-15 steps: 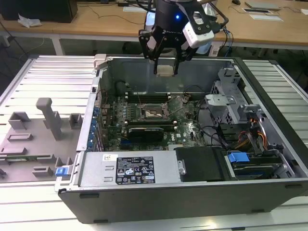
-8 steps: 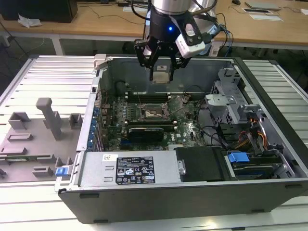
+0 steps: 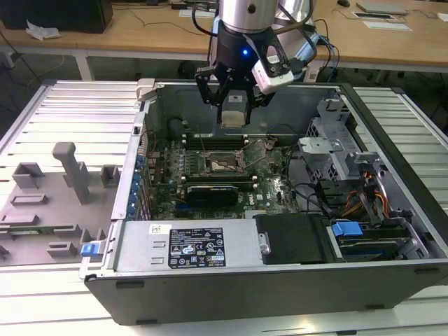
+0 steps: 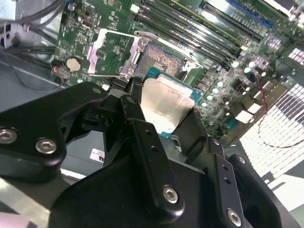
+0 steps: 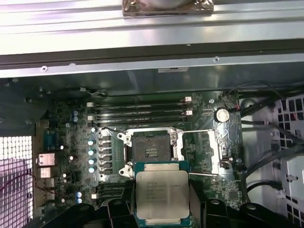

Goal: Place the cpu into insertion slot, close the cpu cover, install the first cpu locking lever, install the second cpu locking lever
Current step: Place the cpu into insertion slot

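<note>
While the tool hangs over the far side of the open computer case, I see it clamped on the cpu.
The cpu sits flat in its grip, metal top up, well above the bare insertion slot. The cpu cover appears swung open just to the exterior view's right of the slot, though the angle leaves me unsure.
</note>
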Motion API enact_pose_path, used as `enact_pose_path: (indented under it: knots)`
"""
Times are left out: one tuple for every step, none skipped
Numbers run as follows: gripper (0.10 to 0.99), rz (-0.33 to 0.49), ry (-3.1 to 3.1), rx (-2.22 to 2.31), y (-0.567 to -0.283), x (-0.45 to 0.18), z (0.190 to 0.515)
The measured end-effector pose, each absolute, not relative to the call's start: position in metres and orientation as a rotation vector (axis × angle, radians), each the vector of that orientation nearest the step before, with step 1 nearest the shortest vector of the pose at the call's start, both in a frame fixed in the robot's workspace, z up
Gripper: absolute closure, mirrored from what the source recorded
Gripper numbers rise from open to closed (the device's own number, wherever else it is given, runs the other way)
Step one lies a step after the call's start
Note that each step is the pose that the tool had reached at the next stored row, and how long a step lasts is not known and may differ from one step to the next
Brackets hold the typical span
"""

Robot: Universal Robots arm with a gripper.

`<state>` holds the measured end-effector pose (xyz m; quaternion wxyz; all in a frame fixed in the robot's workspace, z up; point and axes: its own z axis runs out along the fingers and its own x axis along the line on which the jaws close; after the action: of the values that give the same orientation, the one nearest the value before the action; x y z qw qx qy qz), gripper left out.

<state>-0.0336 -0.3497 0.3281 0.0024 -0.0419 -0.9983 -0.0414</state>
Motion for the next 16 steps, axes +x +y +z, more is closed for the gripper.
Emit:
enact_pose_path:
  knots:
    - [0.545, -0.129, -3.131, -0.163, -0.3497, -0.0335, 0.3273]
    - [0.545, -0.129, -3.13, -0.185, -0.3496, -0.0335, 0.3269]
    - [0.545, -0.126, -3.128, -0.236, -0.3497, -0.0336, 0.3263]
    - [0.545, -0.125, -3.127, -0.258, -0.3497, -0.0335, 0.3263]
    - [0.545, -0.125, -3.126, -0.283, -0.3497, -0.0335, 0.3261]
    - [0.545, -0.124, -3.124, -0.313, -0.3497, -0.0336, 0.3259]
    - [0.545, -0.124, -3.122, -0.339, -0.3497, -0.0336, 0.3258]
    - [0.545, -0.124, -3.119, -0.366, -0.3497, -0.0336, 0.3257]
    - [0.545, -0.124, -3.117, -0.39, -0.3497, -0.0335, 0.3256]
    - [0.545, -0.124, -3.114, -0.422, -0.3497, -0.0335, 0.3255]
    - [0.545, -0.124, -3.111, -0.449, -0.3497, -0.0335, 0.3253]
    - [0.545, -0.124, -3.107, -0.479, -0.3497, -0.0336, 0.3252]
    - [0.545, -0.123, -3.104, -0.501, -0.3497, -0.0335, 0.3251]
    - [0.545, -0.123, -3.099, -0.535, -0.3497, -0.0335, 0.325]
    - [0.545, -0.123, -3.096, -0.558, -0.3497, -0.0335, 0.3249]
    - [0.545, -0.123, -3.089, -0.602, -0.3497, -0.0335, 0.3247]
